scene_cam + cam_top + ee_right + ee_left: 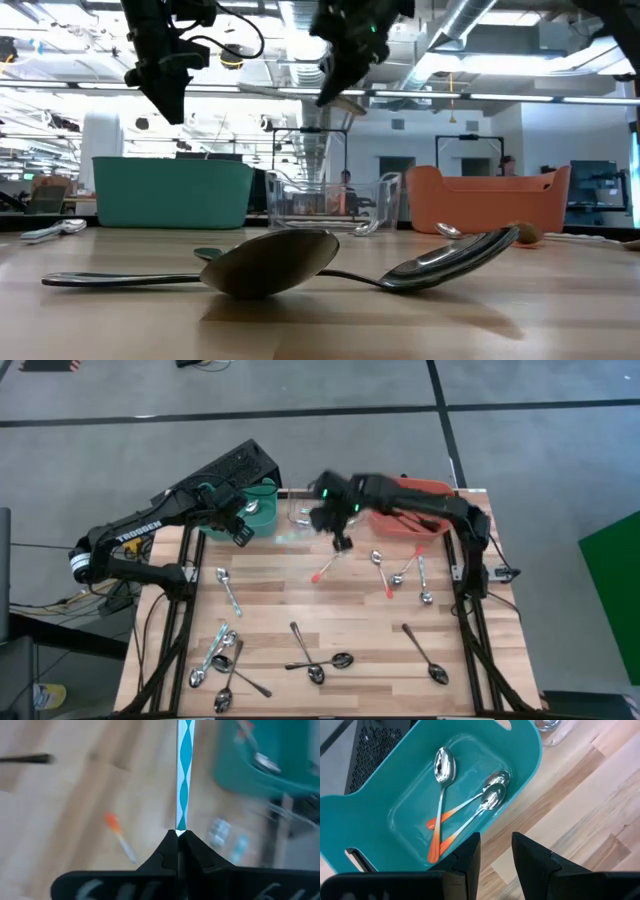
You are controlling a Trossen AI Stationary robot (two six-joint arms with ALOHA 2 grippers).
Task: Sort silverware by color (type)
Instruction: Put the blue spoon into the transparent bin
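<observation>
Right gripper (pixel 178 834): fingers pressed together on a teal-and-white striped spoon handle (pixel 183 775), which sticks straight out ahead of the fingertips. In the high view the gripper (pixel 341 543) hangs over the table's far middle, at abt 12 o'clock from table centre, just beside the clear bin (pixel 297 518).

Left gripper (pixel 496 851): fingers slightly apart, nothing between them. It hovers at the near edge of the teal bin (pixel 530 755), at abt 10 o'clock from table centre in the high view (pixel 241 532).

Teal bin contents: three spoons (pixel 470 802) w/ orange-and-white handles, bowls shiny, handles crossing (two bowls lie touching each other).

Orange bin (pixel 412 520): far right, abt 1 o'clock, partly under the right arm.

Loose spoons, mid table: an orange-tipped spoon (pixel 326 568) just below the right gripper; a crossed group w/ orange tips (pixel 400 572) at abt 3 o'clock.

Loose spoons, near edge: a heap (pixel 222 660) at abt 7 o'clock; a crossed dark-handled pair (pixel 316 660) at 6 o'clock; one dark-handled spoon (pixel 425 654) at abt 5 o'clock; a lone spoon (pixel 228 587) at 9 o'clock.

Low view: two spoons (pixel 300 265) lie crossed close to the camera, bowls resting on the wood table (pixel 520 320).
</observation>
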